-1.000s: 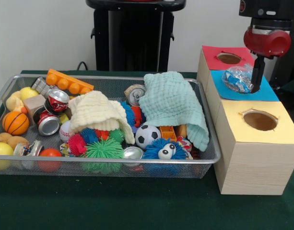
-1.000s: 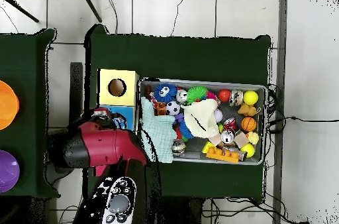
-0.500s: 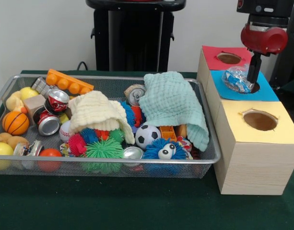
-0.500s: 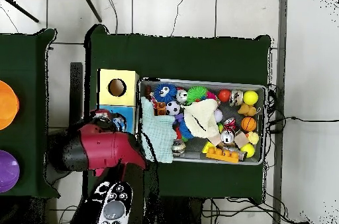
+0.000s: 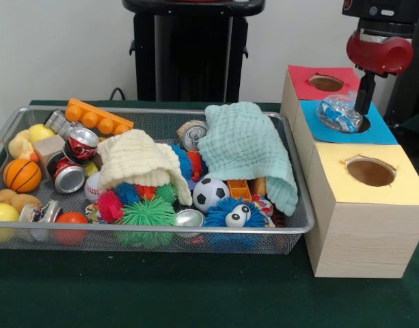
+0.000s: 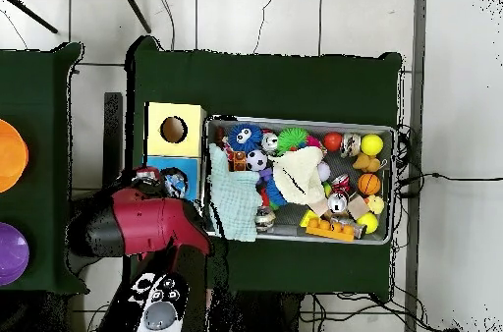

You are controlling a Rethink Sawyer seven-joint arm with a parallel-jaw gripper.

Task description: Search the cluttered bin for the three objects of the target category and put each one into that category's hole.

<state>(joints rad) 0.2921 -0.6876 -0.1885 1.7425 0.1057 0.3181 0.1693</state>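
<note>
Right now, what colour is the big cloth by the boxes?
Pale mint green cloth, clearest in the front view.

Dark green tabletop [image 5: 161, 294] under everything, cloth-covered, matte. Behind the tabletop, a plain white wall [image 5: 52, 48]. Around the tabletop from overhead, pale tiled floor [image 6: 452, 151] with dark grout lines and loose black cables [image 6: 432, 179]. Left of the tabletop, a second green surface [image 6: 39, 132] carrying an orange disc [image 6: 10, 155] and a purple disc [image 6: 10, 253].

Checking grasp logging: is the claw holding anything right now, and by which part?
No, nothing. The claw sits beside the plastic bottle lying at the blue hole; it isn't gripping the bottle.
</note>
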